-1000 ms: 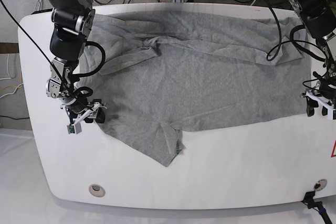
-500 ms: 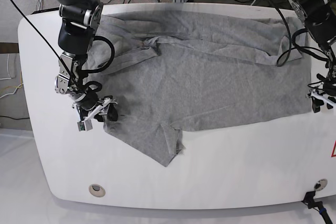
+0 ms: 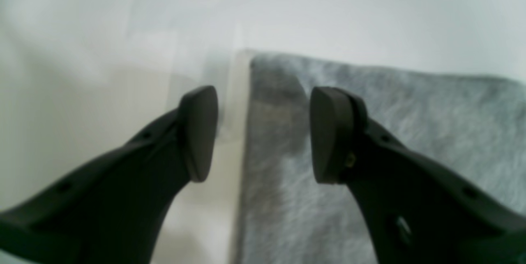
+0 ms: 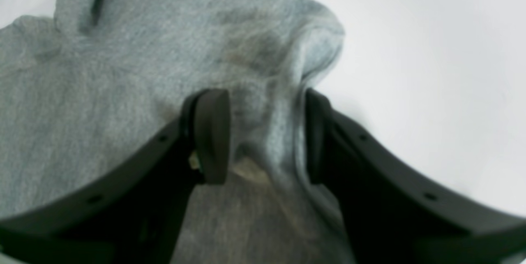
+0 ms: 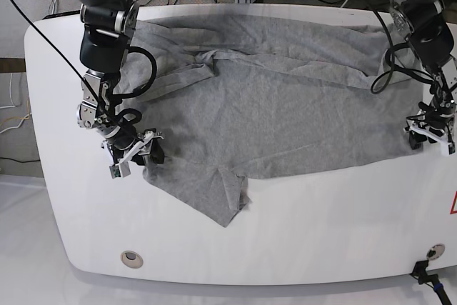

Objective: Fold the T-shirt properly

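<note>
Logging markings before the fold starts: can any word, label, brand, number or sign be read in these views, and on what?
No readable words, brands or numbers in any view.
Red triangular sign at the white table's right edge: cut off by the frame, content unreadable.
Plain grey cotton T-shirt: no print or label showing.
Both wrist views: blurred, no markings on the black fingers.
</note>
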### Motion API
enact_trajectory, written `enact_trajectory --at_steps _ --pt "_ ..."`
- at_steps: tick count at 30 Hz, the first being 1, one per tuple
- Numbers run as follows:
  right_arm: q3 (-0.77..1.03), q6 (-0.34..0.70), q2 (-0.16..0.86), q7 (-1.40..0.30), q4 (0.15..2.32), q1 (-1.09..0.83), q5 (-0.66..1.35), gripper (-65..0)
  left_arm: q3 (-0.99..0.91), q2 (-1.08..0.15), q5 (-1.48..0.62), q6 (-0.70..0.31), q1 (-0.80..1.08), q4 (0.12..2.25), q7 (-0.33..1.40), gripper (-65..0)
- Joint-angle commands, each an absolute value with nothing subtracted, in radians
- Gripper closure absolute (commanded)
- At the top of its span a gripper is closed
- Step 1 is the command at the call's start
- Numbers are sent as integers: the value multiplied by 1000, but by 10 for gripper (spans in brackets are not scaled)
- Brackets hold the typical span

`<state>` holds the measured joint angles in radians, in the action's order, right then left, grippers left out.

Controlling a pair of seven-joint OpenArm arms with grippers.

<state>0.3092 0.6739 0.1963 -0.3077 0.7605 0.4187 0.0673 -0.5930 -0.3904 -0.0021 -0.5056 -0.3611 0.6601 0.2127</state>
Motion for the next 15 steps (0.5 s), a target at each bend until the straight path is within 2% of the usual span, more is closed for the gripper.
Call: enact_trajectory --at_steps 1,15 --pt "306 673 200 -366 760 426 38 -272 -595 -404 -19 -506 -383 677 189 -339" --pt "312 673 216 -366 760 426 38 -270 -595 -346 -18 -507 -378 676 194 -339"
